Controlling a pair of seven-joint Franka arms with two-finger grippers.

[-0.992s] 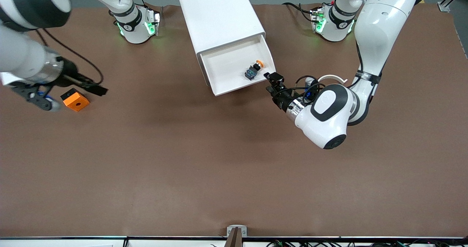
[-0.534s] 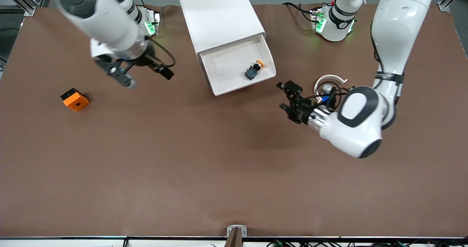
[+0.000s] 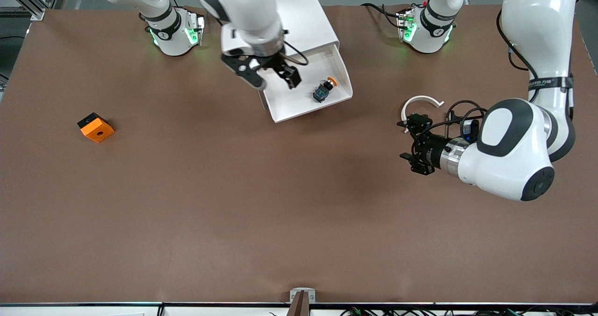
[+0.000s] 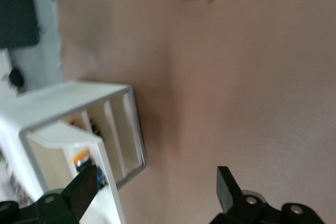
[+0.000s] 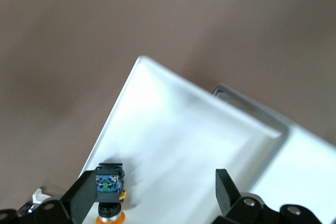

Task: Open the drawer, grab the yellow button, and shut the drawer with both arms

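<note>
My right jaws (image 3: 273, 76) hang released over the open drawer (image 3: 306, 102), above the end of its tray nearest the right arm's base, with nothing between the fingers. In the right wrist view the two black fingertips (image 5: 227, 187) stand wide apart above the white tray floor.

The button (image 3: 323, 89) lies on its side in the drawer, at about three o'clock from my right jaws in the front view, its orange cap toward the cabinet (image 3: 280, 21) and its blue-grey base toward the drawer's front edge. It sits close to the tray wall at the left arm's end. The right wrist view shows it (image 5: 109, 187) just beside one fingertip, not touched.

My left jaws (image 3: 411, 144) are also released and empty, tilted over the bare worktop (image 3: 233, 204), at about four o'clock from the drawer and well apart from it. A white curved piece (image 3: 420, 101) lies on the worktop near them.

An orange block (image 3: 96, 127) sits toward the right arm's end, at about eight o'clock from the drawer.
</note>
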